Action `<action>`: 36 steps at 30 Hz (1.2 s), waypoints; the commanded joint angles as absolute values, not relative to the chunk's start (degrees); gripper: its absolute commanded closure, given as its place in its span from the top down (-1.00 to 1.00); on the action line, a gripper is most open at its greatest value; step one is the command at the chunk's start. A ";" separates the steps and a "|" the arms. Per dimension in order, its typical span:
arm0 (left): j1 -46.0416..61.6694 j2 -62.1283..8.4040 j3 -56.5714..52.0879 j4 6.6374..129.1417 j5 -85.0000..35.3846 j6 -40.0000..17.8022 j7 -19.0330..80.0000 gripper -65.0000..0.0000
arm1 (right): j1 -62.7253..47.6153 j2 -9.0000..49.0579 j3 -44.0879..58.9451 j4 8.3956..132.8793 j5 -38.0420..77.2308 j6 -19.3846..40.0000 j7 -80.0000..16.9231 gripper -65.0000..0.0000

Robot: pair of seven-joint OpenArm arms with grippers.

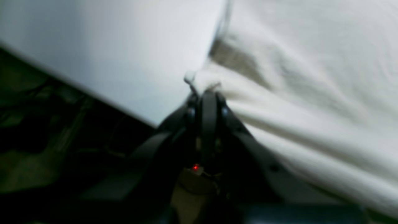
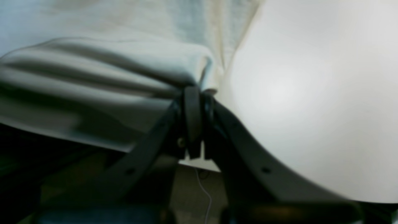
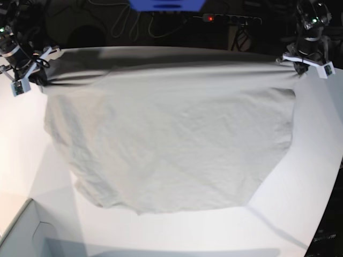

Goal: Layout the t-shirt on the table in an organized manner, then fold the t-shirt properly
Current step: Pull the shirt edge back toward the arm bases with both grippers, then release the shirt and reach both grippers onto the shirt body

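Both wrist views are blurred and dim. The table (image 3: pixel 316 160) is lit brightly from above, the background is left dark, and edges are bent.

The shirt (image 3: pixel 171 144) is a plain pale beige-grey with no print, shading darker grey in its folds and creases. The table (image 3: pixel 311 176) is flat matte white. Both grippers, left (image 1: pixel 207 93) and right (image 2: pixel 194 93), are black; a small red light (image 1: pixel 195 167) glows in the background. A blue object (image 3: pixel 166 5) sits against the dark background.
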State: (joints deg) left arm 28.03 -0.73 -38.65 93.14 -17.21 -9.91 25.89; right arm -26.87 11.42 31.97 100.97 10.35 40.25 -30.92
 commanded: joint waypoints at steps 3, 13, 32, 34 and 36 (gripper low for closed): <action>28.00 -1.01 -39.08 91.38 -17.10 -9.19 24.31 -1.00 | -27.56 12.53 31.87 101.85 10.33 40.00 -30.29 -1.00; 27.91 -1.36 -39.08 90.15 -17.10 -9.27 24.31 -0.77 | -27.65 10.24 22.81 102.20 -6.11 40.00 -30.29 -0.62; 21.67 -0.84 -38.99 104.48 -16.92 -9.27 24.31 0.00 | -16.57 5.93 32.40 109.49 -6.29 40.00 -30.29 -0.01; 16.57 -0.75 -38.90 100.26 -16.75 -9.27 24.40 0.00 | -11.65 5.85 29.05 106.33 -7.25 40.00 -30.29 -0.12; 11.74 -1.19 -38.11 94.99 -16.75 -9.27 25.01 0.00 | -6.64 5.76 26.51 101.58 -9.27 40.00 -30.29 -0.31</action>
State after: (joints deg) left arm 11.44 -0.73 -37.91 94.35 -16.36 -9.32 25.52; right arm -7.18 4.93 26.09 100.60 -8.99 40.23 -31.40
